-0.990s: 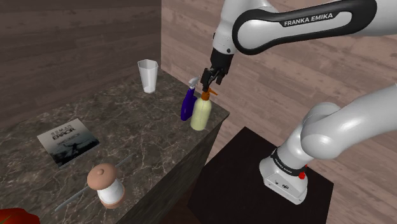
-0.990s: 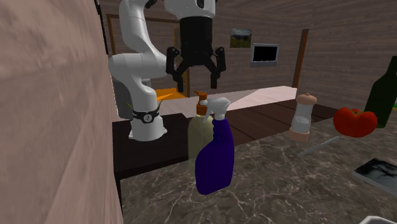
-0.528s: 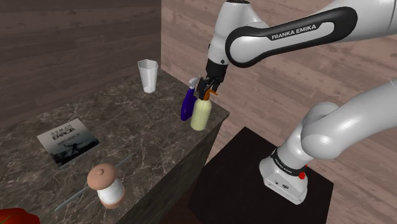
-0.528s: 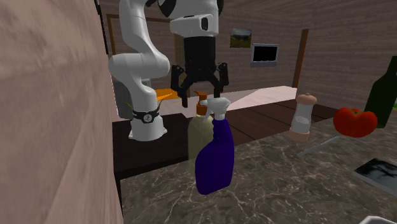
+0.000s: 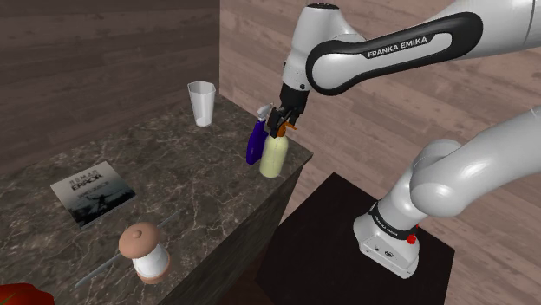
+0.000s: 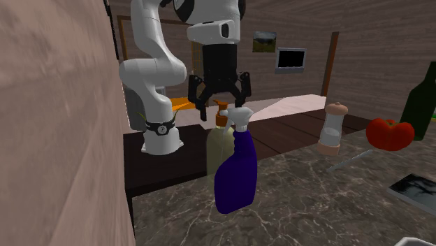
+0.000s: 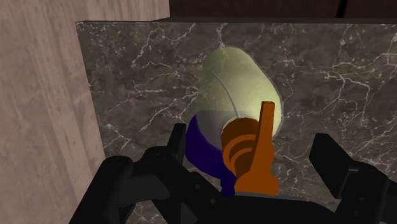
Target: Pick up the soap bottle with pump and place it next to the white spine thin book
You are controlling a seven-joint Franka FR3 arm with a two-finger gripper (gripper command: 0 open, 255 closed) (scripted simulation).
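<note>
The soap bottle [image 5: 273,158] has a pale yellow-green body and an orange pump [image 5: 280,131]. It stands upright at the marble counter's corner nearest the stand. My black gripper [image 5: 279,121] hangs directly over it, open, with a finger on either side of the pump and neither touching. From across the counter, the gripper [image 6: 223,110] straddles the pump of the soap bottle [image 6: 218,148]. Looking down the gripper [image 7: 251,162], the orange pump [image 7: 251,153] sits between the spread fingers [image 7: 331,159]. The thin book [image 5: 91,191] lies flat far along the counter, also seen as the book [image 6: 416,190].
A blue spray bottle [image 5: 255,140] [image 6: 236,175] stands right against the soap bottle. A white cup [image 5: 201,102], a pepper grinder [image 5: 145,251] [image 6: 331,129], a tomato [image 6: 390,133] and a dark green bottle [image 6: 421,94] share the counter [image 5: 191,208]. The dark stand [image 5: 329,251] lies below the counter's edge.
The gripper has come down from above the bottle until its open fingers flank the pump head. The bottles have not moved.
</note>
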